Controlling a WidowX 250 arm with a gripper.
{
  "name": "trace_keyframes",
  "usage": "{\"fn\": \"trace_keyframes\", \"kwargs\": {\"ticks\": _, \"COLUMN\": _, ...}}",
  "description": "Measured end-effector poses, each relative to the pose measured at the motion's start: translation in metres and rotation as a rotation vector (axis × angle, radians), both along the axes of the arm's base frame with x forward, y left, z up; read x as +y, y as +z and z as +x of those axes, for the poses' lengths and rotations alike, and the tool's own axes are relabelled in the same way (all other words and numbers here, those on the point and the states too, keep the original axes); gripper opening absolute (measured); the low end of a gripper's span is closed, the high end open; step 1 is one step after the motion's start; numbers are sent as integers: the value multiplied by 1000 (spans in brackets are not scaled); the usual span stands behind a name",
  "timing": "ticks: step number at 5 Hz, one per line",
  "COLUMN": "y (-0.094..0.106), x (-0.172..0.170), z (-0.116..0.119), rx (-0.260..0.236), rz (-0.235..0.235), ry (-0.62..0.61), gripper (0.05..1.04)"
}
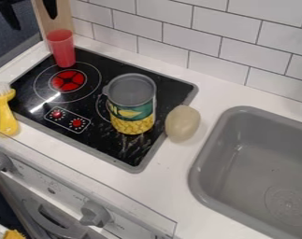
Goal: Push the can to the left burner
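Observation:
The can (pixel 133 114), green with a band of yellow corn around its lower part, stands upright on the right side of the black stovetop. Its top is round and grey, with a small tab sticking out at the left. Part of a white burner ring shows behind its left side, and the can hides the rest. To the can's upper left lies the left burner (pixel 68 80), a red centre inside white rings, with nothing standing on it.
A red cup (pixel 62 49) stands at the stove's back left corner. A yellow brush (pixel 5 109) lies along the left edge. A beige, potato-like object (pixel 182 123) sits right of the can, beside the grey sink (pixel 203 175). Unclear dark shapes show at the upper left.

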State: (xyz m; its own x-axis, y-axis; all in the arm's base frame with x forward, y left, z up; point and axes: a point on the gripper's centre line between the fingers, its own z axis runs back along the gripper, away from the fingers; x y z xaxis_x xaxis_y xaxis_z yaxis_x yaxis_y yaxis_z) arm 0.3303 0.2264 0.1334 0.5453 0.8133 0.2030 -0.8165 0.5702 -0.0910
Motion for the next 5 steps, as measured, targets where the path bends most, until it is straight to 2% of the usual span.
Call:
{"fn": "trace_keyframes", "kwargs": {"ticks": 1, "y": -14, "x": -2, "z": -1, "rx": 28, "rz": -26, "ry": -2, "gripper": 1001}}
{"fn": "trace_keyframes", "kwargs": {"ticks": 2, "y": -24, "x": -15, "z": -9, "rx": 17, "rz": -55, "ry": -4, "gripper": 1001}}
{"fn": "trace_keyframes", "kwargs": {"ticks": 3, "y": -9, "x": -31, "z": -17, "rx": -23, "rz": -44, "ry": -19, "gripper": 1001}}
{"fn": "trace_keyframes", "kwargs": {"ticks": 4, "y": 1, "x": -64, "z": -25, "rx": -54, "rz": -44, "ry": -66, "gripper": 1001}}
{"fn": "trace_keyframes", "kwargs": {"ticks": 5, "y": 5, "x": -114, "z": -26, "rx": -45, "rz": -26, "ry": -156, "gripper": 1001}}
